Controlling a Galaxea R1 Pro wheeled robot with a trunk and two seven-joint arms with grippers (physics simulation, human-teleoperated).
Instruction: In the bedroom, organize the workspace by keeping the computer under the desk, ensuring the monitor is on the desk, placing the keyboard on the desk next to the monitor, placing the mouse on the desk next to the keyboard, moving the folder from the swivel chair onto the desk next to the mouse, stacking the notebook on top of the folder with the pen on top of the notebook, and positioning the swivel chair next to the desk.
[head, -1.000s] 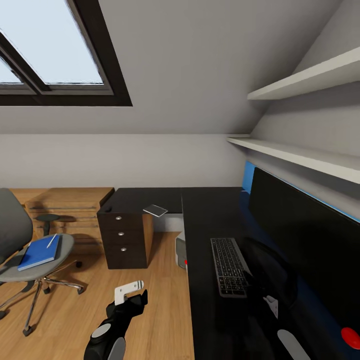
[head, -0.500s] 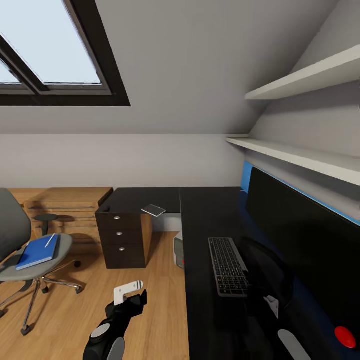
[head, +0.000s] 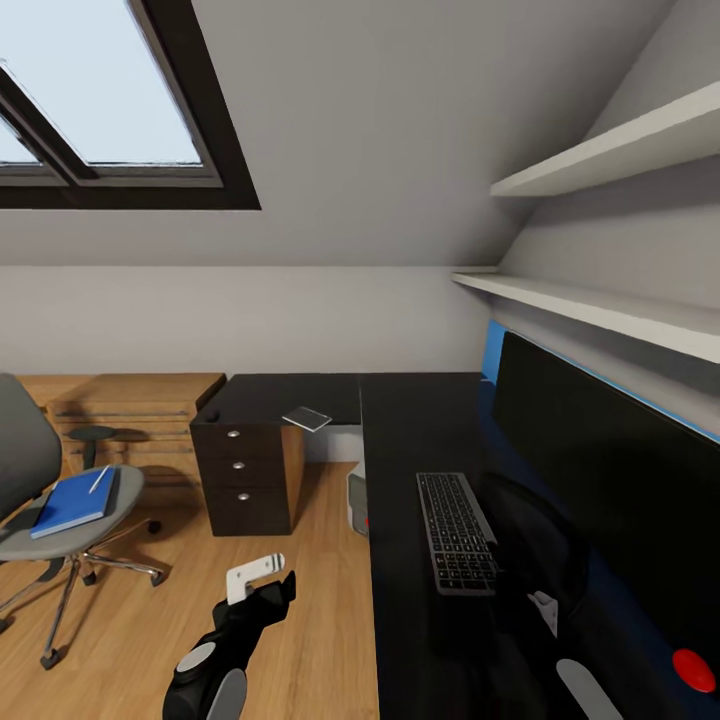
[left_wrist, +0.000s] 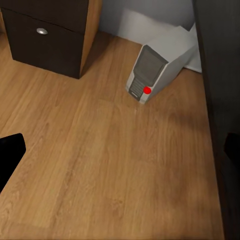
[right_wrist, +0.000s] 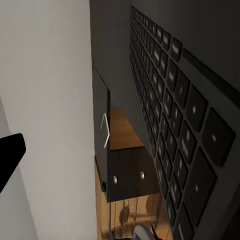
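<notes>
The black-topped desk (head: 400, 440) carries the keyboard (head: 455, 530) beside the wide black monitor (head: 600, 470). My right gripper (head: 525, 590) hovers low over the keyboard's near end, open and empty, with one black fingertip (right_wrist: 10, 155) showing. The grey computer (left_wrist: 152, 70) stands on the floor under the desk edge. My left gripper (head: 268, 585) hangs open over bare floor, holding nothing. At the left, the swivel chair (head: 20, 450) has a blue cover (head: 72, 502) on its seat with the white pen (head: 100, 480) on top. I cannot tell folder from notebook there. The mouse I cannot pick out.
A black three-drawer unit (head: 248, 470) stands under the desk's far wing, where a small flat grey slab (head: 308, 419) lies. A light wooden dresser (head: 140, 410) lines the back wall. Two shelves (head: 600, 310) jut out above the monitor. A red rounded thing (head: 693, 668) sits at the lower right.
The whole picture has slid slightly left, so the camera turned a little. My left gripper sits marginally higher in view. Nothing was taken hold of or let go.
</notes>
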